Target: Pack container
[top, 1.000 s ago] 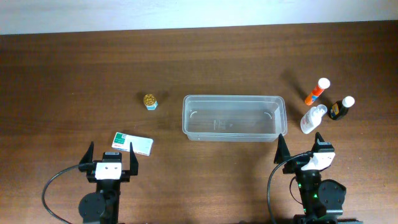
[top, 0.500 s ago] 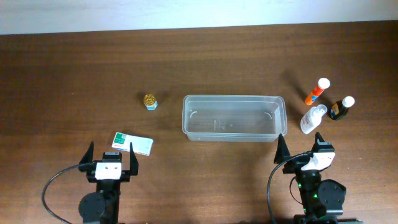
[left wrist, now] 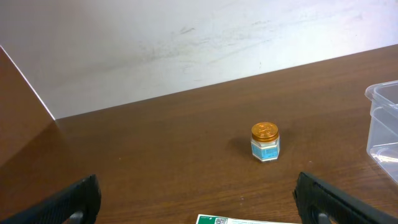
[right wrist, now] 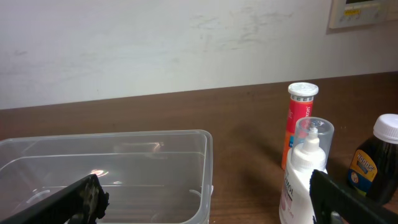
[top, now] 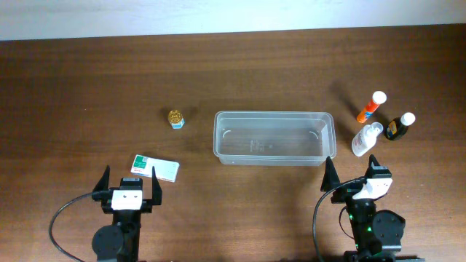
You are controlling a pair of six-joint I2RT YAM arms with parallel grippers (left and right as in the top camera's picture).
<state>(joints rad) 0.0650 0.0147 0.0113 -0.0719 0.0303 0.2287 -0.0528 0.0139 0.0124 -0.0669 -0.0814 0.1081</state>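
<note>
Container (left wrist: 384,132) and flat box (left wrist: 249,220) run off-frame.

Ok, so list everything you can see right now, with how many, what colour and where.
container: one, clear, empty, middle of the table
jar: one, gold lid with white-and-blue body, left of the container
flat box: one, white and green, front left, just ahead of the left pincer
tube: one, orange with white cap, right of the container
spray bottle: one, white with clear cap, by the container's right end
dark bottle: one, dark with white cap, furthest right
table: one, dark brown wood
wall: one, white, behind the table
left pincer: one, black, open, front left
right pincer: one, black, open, front right
</note>
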